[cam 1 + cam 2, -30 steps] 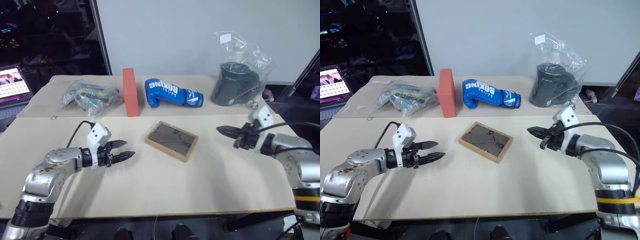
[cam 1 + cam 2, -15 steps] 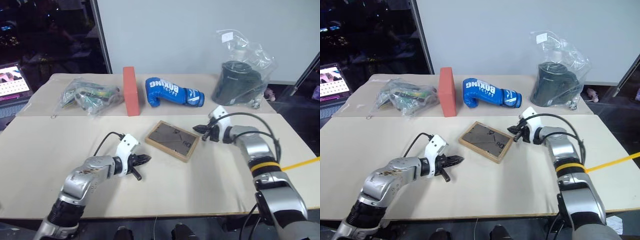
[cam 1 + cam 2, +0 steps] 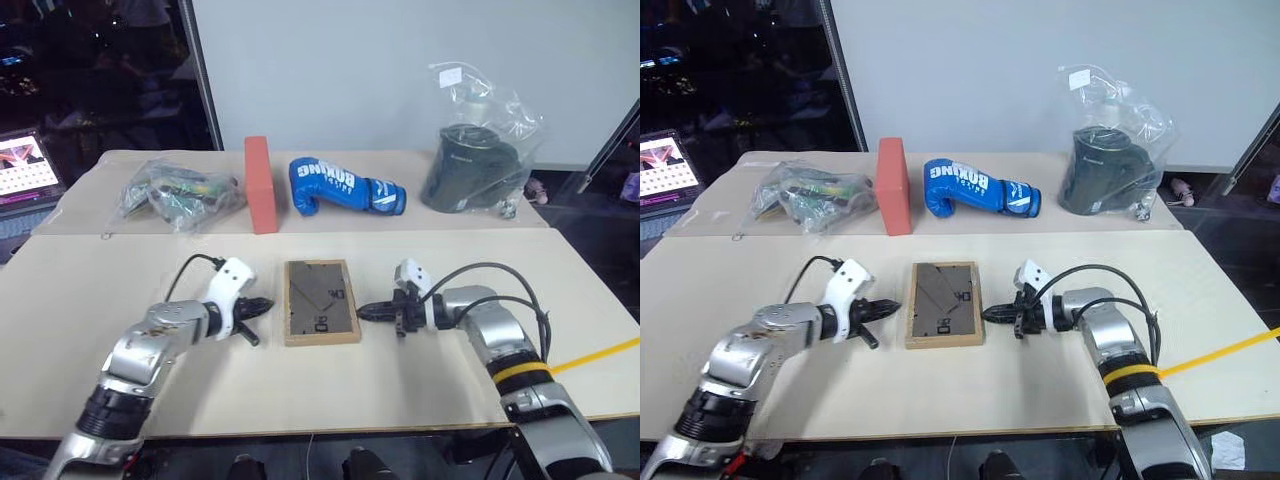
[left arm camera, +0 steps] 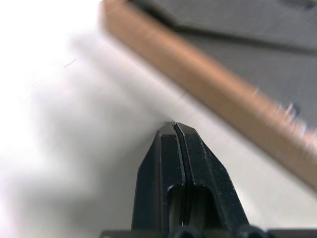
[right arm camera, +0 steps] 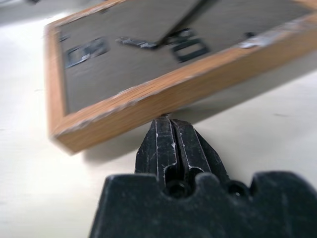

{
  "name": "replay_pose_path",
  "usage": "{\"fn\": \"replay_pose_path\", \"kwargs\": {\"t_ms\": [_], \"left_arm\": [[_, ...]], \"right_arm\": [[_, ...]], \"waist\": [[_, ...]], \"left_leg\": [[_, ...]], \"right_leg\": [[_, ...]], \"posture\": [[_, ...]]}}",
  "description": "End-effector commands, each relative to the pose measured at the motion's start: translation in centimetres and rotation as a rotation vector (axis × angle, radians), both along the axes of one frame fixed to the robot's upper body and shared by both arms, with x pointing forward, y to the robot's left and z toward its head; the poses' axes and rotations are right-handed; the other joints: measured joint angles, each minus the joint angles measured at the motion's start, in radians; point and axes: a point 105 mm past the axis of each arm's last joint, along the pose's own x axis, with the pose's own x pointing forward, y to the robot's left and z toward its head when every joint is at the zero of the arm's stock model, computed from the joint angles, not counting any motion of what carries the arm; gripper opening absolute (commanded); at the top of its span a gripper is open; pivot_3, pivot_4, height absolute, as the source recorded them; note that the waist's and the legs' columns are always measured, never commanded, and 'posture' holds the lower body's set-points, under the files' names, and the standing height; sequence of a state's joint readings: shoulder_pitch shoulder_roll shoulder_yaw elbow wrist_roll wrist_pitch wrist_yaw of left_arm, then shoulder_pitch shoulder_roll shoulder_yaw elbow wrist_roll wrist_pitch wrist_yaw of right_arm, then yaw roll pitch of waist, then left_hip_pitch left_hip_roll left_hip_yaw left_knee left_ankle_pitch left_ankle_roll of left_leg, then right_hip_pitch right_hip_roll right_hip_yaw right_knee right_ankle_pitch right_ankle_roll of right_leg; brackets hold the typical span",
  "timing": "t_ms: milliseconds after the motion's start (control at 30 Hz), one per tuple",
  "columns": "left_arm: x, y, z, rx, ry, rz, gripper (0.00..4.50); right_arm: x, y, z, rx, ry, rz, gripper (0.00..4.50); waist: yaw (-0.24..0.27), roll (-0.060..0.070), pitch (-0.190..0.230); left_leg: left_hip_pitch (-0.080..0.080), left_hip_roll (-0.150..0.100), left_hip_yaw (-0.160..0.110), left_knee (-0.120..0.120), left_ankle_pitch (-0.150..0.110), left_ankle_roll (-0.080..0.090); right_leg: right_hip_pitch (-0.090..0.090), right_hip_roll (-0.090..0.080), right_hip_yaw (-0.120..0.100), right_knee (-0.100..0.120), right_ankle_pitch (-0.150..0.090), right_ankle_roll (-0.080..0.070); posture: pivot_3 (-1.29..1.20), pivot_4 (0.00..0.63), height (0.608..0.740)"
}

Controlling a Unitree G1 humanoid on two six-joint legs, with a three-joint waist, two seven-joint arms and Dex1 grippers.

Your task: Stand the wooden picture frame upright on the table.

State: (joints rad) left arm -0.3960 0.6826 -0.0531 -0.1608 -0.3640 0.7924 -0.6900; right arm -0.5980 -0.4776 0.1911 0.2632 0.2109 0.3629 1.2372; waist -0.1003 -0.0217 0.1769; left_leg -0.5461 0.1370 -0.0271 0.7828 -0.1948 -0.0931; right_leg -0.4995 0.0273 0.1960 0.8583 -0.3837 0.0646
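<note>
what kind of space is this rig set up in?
Probably a lab or test room, not a home: a plain beige table holds unrelated props, a blue boxing glove, an orange-red block and bagged items, with a laptop to one side.

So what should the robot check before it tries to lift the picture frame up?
1. Wooden picture frame lies flat, back up: ok.
2. Left gripper shut, tip near the frame's left edge: ok.
3. Right gripper shut, tip at the frame's right edge: ok.
4. Right tip under that edge: cannot tell.
5. Stand folded out: not ok.
6. Bare table to stand it on: ok.
</note>
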Motion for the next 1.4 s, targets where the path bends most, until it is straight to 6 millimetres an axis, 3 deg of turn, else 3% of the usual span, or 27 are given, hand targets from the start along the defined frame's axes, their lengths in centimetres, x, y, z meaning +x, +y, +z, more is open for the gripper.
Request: {"fn": "replay_pose_path", "kwargs": {"t_ms": [33, 167, 267, 367, 467, 500, 567, 767, 900, 967, 1167, 1400], "left_arm": [[-1.6, 0.4, -1.1, 0.050, 0.060, -0.091, 0.05], [-1.5, 1.6, -1.4, 0.078, 0.068, -0.059, 0.05], [-0.9, 1.6, -0.3, -0.046, 0.084, 0.013, 0.05], [-1.7, 1.8, -0.1, -0.123, 0.259, 0.070, 0.05], [-2.1, 2.9, 2.2, -0.385, 0.421, 0.092, 0.05], [-2.3, 2.9, 2.8, -0.449, 0.460, 0.078, 0.30], [-2.5, 2.4, 2.7, -0.487, 0.534, 0.062, 0.75], [-2.4, -0.5, 1.5, -0.534, 0.694, 0.022, 2.90], [-2.5, -0.7, 1.9, -0.599, 0.718, -0.011, 4.39], [-2.8, -1.0, 1.6, -0.598, 0.735, -0.021, 4.46], [-4.1, -5.7, 0.6, -0.593, 0.781, -0.163, 4.46], [-3.9, -6.0, 0.7, -0.593, 0.776, -0.158, 4.46]], "right_arm": [[-2.2, 2.1, -0.7, -0.085, -0.001, 0.081, 0.00], [-1.6, 0.9, 0.0, -0.139, -0.052, 0.020, 0.00], [-0.7, -0.9, 0.9, -0.173, -0.116, -0.047, 0.00], [-0.6, -3.2, 2.0, -0.205, -0.161, -0.082, 0.00], [0.0, -5.6, 3.7, -0.224, -0.258, -0.128, 0.00], [0.2, -5.8, 4.0, -0.218, -0.284, -0.133, 0.00], [0.6, -5.5, 4.1, -0.197, -0.309, -0.133, 0.00], [1.3, -3.0, 2.2, -0.178, -0.316, -0.064, 0.00], [1.1, -2.5, 1.6, -0.175, -0.292, -0.031, 0.00], [0.9, -2.2, 1.4, -0.162, -0.282, -0.019, 0.00], [0.3, 0.4, 0.6, -0.118, -0.266, 0.028, 0.00], [0.8, 1.0, 0.6, -0.124, -0.277, 0.019, 0.00]], "waist": [[-0.001, 0.000, 0.000], [0.002, 0.000, 0.000], [0.003, 0.000, 0.000], [0.008, -0.001, 0.000], [0.006, -0.001, 0.000], [0.002, -0.002, 0.000], [-0.004, -0.002, 0.000], [-0.005, -0.002, 0.000], [0.002, -0.001, 0.000], [0.003, -0.001, 0.000], [0.005, -0.001, 0.000], [0.002, -0.001, 0.000]], "left_leg": [[0.000, 0.000, 0.000, 0.000, 0.000, 0.000], [0.002, 0.000, 0.000, 0.000, 0.000, 0.000], [0.002, 0.000, 0.000, 0.001, 0.000, 0.000], [0.001, 0.000, 0.000, 0.001, 0.000, 0.000], [-0.001, 0.000, 0.000, 0.001, 0.000, 0.000], [-0.001, 0.000, 0.000, 0.001, 0.000, 0.000], [-0.002, 0.000, 0.000, 0.000, 0.000, 0.000], [-0.002, 0.000, -0.001, 0.001, 0.000, 0.000], [-0.001, 0.000, -0.001, 0.001, 0.000, 0.000], [-0.001, 0.000, -0.001, 0.001, 0.000, 0.000], [0.001, 0.000, -0.002, 0.001, 0.000, 0.000], [0.002, 0.000, -0.003, 0.001, 0.000, -0.001]], "right_leg": [[0.000, 0.000, 0.000, 0.000, 0.000, 0.000], [0.002, 0.000, 0.000, -0.001, -0.001, -0.001], [0.002, 0.000, 0.000, -0.001, -0.001, 0.000], [0.001, 0.000, 0.000, -0.001, -0.001, 0.000], [0.000, 0.000, -0.001, -0.001, -0.001, 0.000], [-0.001, 0.000, -0.001, 0.000, -0.001, 0.000], [-0.003, 0.000, -0.001, 0.001, -0.001, 0.000], [-0.001, 0.000, -0.001, 0.000, -0.001, 0.000], [0.000, 0.000, -0.002, 0.000, -0.001, 0.000], [0.000, 0.000, -0.002, 0.000, -0.001, 0.000], [0.003, 0.000, -0.002, 0.000, -0.001, 0.000], [0.004, 0.000, -0.003, 0.000, -0.001, 0.000]], "posture": [[0.00, 0.150, 0.657], [0.00, 0.150, 0.657], [0.00, 0.150, 0.657], [0.00, 0.150, 0.657], [0.00, 0.150, 0.657], [0.00, 0.150, 0.657], [0.00, 0.150, 0.657], [0.00, 0.150, 0.657], [0.00, 0.150, 0.657], [0.00, 0.150, 0.657], [0.00, 0.150, 0.657], [0.00, 0.150, 0.657]]}}
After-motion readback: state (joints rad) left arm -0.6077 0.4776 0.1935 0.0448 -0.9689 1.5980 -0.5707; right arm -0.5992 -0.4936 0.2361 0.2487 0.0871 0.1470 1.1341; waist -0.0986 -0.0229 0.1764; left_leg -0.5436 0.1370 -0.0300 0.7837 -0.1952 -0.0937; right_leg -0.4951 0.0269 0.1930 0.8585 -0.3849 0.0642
